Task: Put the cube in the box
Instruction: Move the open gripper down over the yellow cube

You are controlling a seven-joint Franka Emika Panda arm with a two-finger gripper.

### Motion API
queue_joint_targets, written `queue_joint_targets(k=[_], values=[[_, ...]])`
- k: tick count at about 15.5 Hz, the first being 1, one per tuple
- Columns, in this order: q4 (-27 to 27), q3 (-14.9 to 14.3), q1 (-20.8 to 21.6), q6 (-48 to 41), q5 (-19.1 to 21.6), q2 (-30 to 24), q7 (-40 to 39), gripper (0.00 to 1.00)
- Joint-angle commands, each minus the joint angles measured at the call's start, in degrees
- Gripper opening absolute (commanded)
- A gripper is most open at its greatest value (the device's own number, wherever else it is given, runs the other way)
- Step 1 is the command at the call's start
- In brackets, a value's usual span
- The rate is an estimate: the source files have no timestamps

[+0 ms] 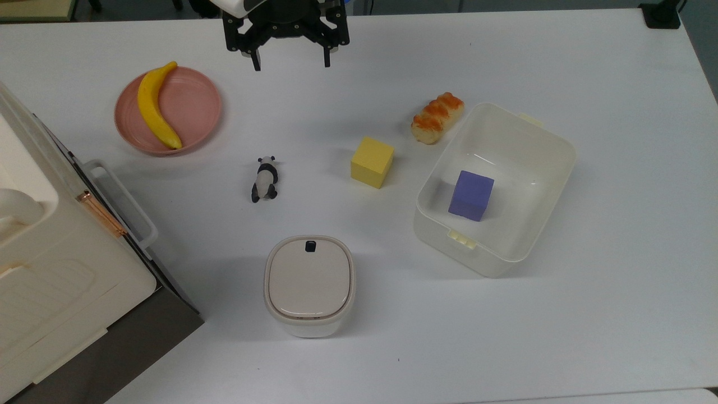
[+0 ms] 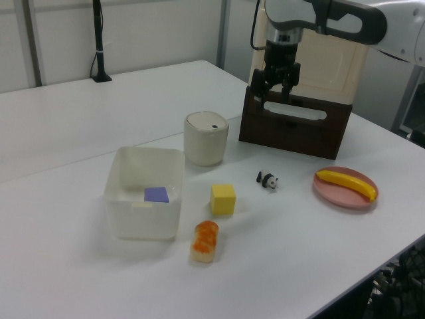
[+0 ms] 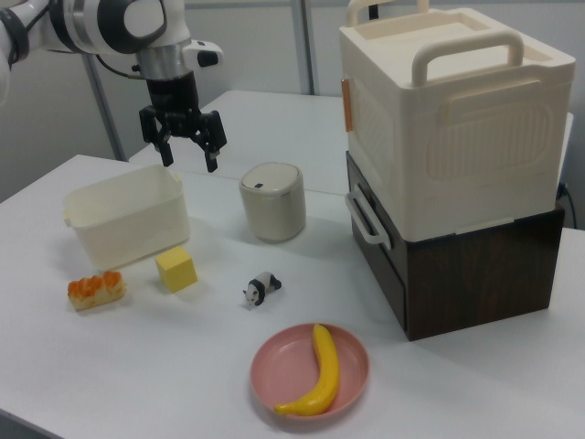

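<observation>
Yellow cube (image 1: 372,161) is sitting flat on the white table (image 1: 589,314), nothing touching it, and we've got the pincer (image 1: 291,60) hanging in the air well away from it with both fingers spread wide and nothing between them. In the top view the cube is below the pincer and a bit to the right; in the right view the pincer (image 3: 188,156) is up above the table with the cube (image 3: 176,269) lower down, nearer the camera.

The box (image 1: 552,147) is further off from the pincer than the cube is, toward the top view's right, and we can see a purple cube (image 1: 471,195) already inside it on the floor of the tub. Cube and box are near each other but apart, with bare table between them. A bread roll (image 1: 437,117) lies just beside the box's wall, between the pincer and the box.

On the pincer's other side, toward the top view's left, a banana (image 1: 154,106) lies on a pink plate (image 1: 196,109). Below the pincer we see a little panda figure (image 1: 265,179), and further down a white lidded canister (image 1: 309,285).

In the left view the pincer (image 2: 271,94) hangs in front of a cream case stacked on a dark wooden box (image 2: 299,129).
</observation>
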Motion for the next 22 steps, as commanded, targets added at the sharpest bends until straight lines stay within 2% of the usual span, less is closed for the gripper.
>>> queue_joint_targets(k=[1,7,11,16,20,22], values=[[-5.7,-0.1,1.46,-0.12,-0.54,-1.63,-5.4,1.0],[-11.85,-0.01,3.22,6.38,-0.9,-0.49,-8.74,1.0],[-18.17,-0.01,6.12,15.85,-3.09,-0.13,-16.81,1.0],[-18.63,-0.1,7.97,21.76,-3.71,4.61,-32.9,0.96],[-18.63,-0.01,10.95,24.31,-7.65,7.68,-35.38,0.96],[-18.63,-0.1,12.36,25.2,-8.1,9.44,-35.38,0.96]])
